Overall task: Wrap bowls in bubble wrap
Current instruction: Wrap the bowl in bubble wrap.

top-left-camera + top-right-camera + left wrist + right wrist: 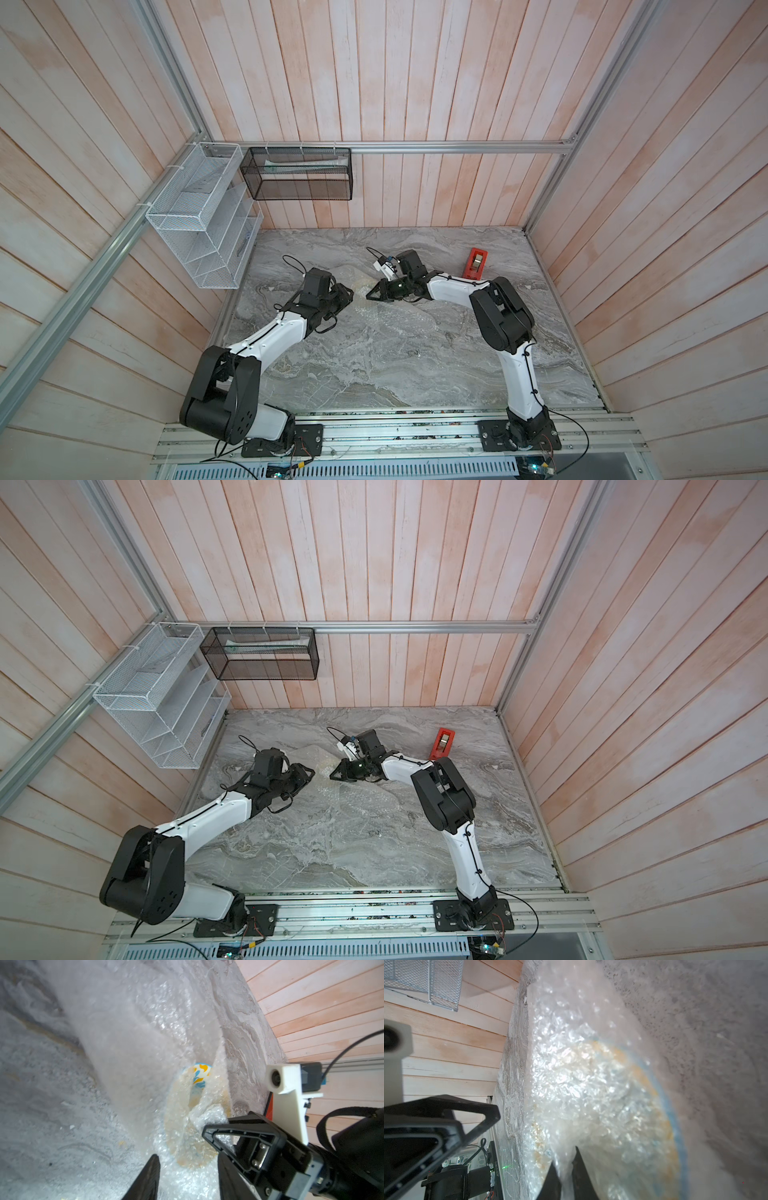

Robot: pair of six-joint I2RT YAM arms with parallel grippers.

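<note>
The bowl (pixel 200 1073) is parked toward the back of the desk (pixel 282 386), mostly buried under the bubble wrap (pixel 135 1053), a scrunched-up bit of which is pinched tight by the right fingers (pixel 581 1172), while the left fingers (pixel 152 1169) are held spread apart right beside the covered rim.

Soft, even light all round; shadows on the surface (pixel 374 374) are faint. In both top views the wall planks (pixel 415 83) fan outward at 3 and 9 o'clock. Up close the bubble wrap (pixel 571 1084) glares white, smeared out of focus.
</note>
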